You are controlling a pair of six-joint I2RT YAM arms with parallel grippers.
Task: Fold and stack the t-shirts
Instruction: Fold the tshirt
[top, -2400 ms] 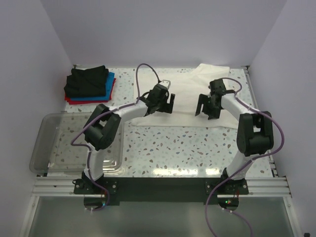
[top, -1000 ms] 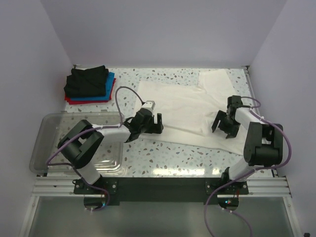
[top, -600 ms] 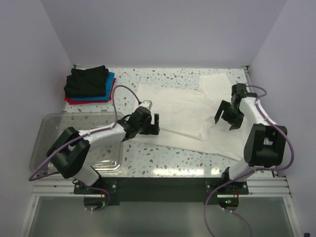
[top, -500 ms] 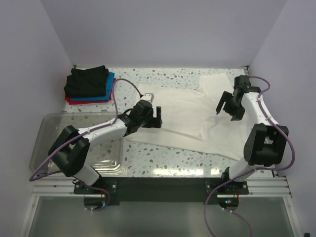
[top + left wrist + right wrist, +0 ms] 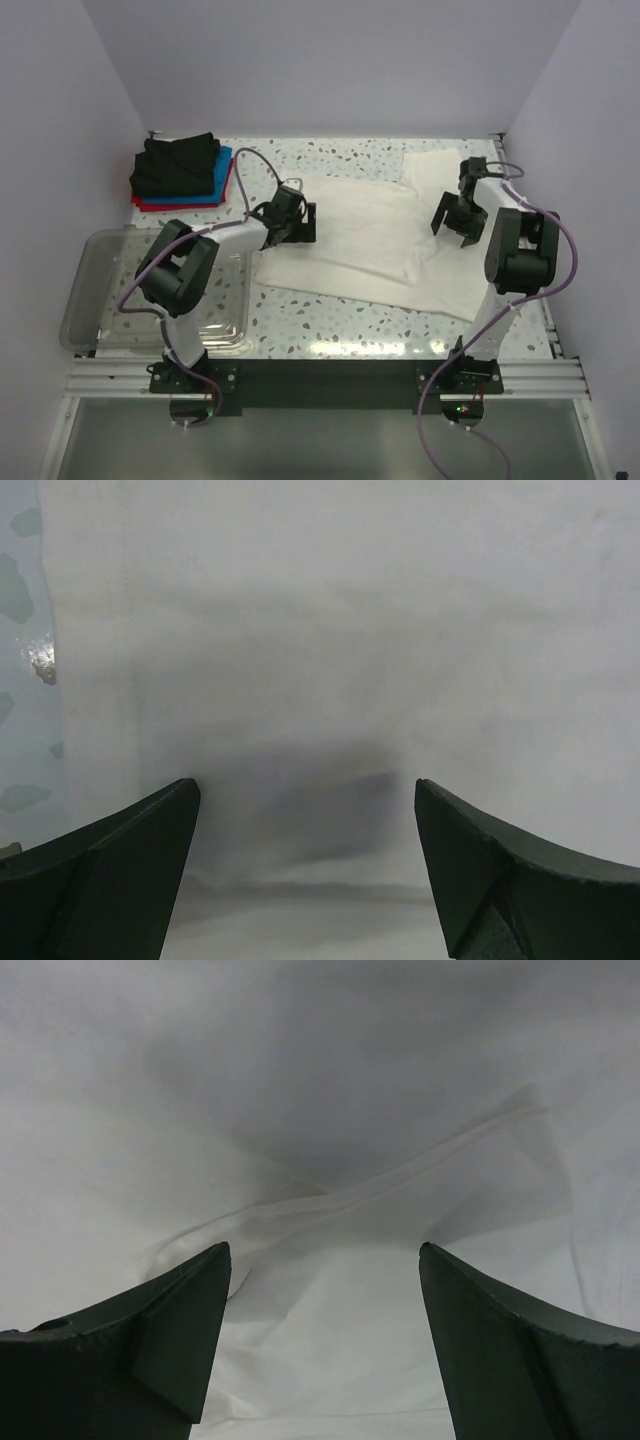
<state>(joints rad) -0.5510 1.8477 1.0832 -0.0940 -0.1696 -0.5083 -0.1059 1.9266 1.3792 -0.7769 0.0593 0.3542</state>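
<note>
White t-shirt (image 5: pixel 365 240) lies spread flat, right of the folded stack (image 5: pixel 182 170), with left gripper (image 5: pixel 293 222) and right gripper (image 5: pixel 457 212) both spread open over its sides, so each should probably pinch an edge level for a straight fold.

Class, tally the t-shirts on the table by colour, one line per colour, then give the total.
White t-shirt, spread out: 1
Black t-shirt, folded, top of stack: 1
Blue t-shirt, folded: 1
Red t-shirt, folded, bottom: 1
Total: 4
</note>
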